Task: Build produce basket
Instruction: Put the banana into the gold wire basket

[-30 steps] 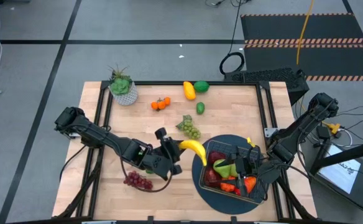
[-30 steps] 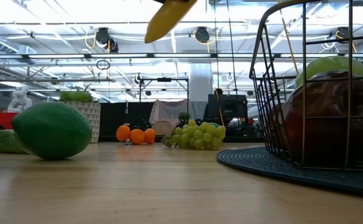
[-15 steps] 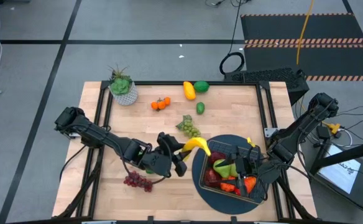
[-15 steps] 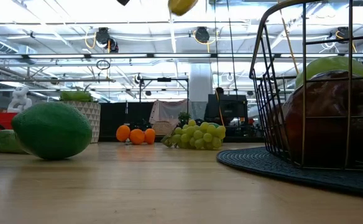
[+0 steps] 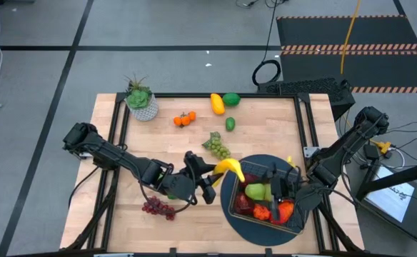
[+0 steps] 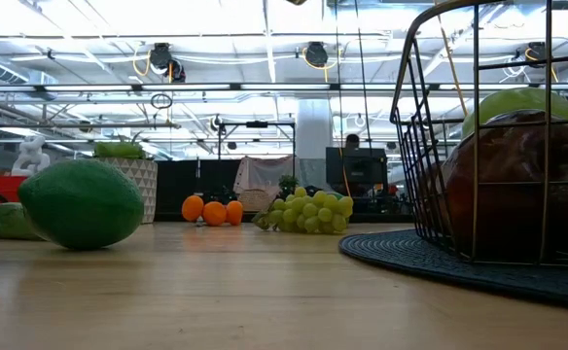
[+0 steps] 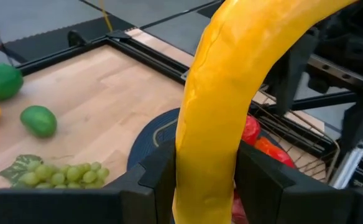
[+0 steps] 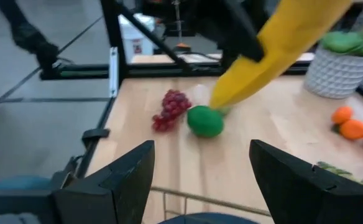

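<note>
Two arms work over the wooden counter (image 5: 123, 143). The left gripper (image 5: 207, 178) has its jaws clamped on the yellow banana (image 5: 229, 168), held up in the air at the edge of the round dark mat (image 5: 237, 223), right beside the basket (image 5: 231, 203). The right gripper (image 5: 274, 191) sits over the basket with its jaws apart and nothing between them.

From above you can see the whole spread. The basket rests on the mat and holds a green pear (image 5: 255, 191) and some red and orange pieces. Out on the counter lie purple grapes (image 5: 157, 208), green grapes (image 5: 218, 147), little oranges (image 5: 184, 119), a lime (image 5: 230, 123), a yellow fruit (image 5: 217, 104) touching a bigger green fruit (image 5: 231, 99), and a potted plant (image 5: 141, 100) at the far corner.

The low view does not show the banana or either gripper. It shows the wire basket (image 6: 430, 146) up close with a dark red fruit (image 6: 517, 185) inside (the view from above does not make that one out so well), plus a big green fruit (image 6: 82, 203) near the camera.

The left wrist view shows the banana (image 7: 231, 93) squeezed between both dark fingers (image 7: 160, 177). The right wrist view shows the banana (image 8: 281, 50) from the other side, with the purple grapes (image 8: 171, 109) and a green fruit (image 8: 205, 121) on the counter under it.
</note>
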{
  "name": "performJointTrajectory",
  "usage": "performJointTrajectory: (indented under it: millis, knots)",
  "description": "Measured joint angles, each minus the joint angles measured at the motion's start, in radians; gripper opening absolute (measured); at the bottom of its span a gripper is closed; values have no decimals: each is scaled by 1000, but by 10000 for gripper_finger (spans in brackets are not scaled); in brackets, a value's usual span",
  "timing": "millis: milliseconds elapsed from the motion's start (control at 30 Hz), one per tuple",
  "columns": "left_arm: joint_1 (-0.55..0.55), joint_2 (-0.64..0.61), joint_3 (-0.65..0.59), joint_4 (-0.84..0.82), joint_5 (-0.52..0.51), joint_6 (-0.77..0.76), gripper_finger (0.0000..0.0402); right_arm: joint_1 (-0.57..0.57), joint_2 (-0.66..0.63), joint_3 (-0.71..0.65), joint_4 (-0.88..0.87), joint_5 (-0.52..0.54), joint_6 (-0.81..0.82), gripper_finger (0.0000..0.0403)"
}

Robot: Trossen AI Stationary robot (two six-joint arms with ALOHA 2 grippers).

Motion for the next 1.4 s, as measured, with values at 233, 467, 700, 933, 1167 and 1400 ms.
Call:
performJointTrajectory:
  millis: [233, 467, 700, 933, 1167, 1400]
  knots:
    - [1, 0, 0, 81, 62, 96, 143, -2, 0, 0, 55, 45, -25, 255]
    - [6, 0, 0, 169, 155, 170, 143, -2, 0, 0, 172, 43, -131, 255]
    - [3, 0, 0, 191, 194, 178, 143, -2, 0, 0, 263, 45, -229, 255]
    - [-2, 0, 0, 216, 196, 204, 143, -2, -2, 0, 302, 45, -284, 255]
    - [-6, 0, 0, 241, 196, 275, 143, -2, -44, 0, 301, 45, -285, 255]
    - [-6, 0, 0, 274, 196, 338, 143, -2, -68, 0, 294, 45, -332, 255]
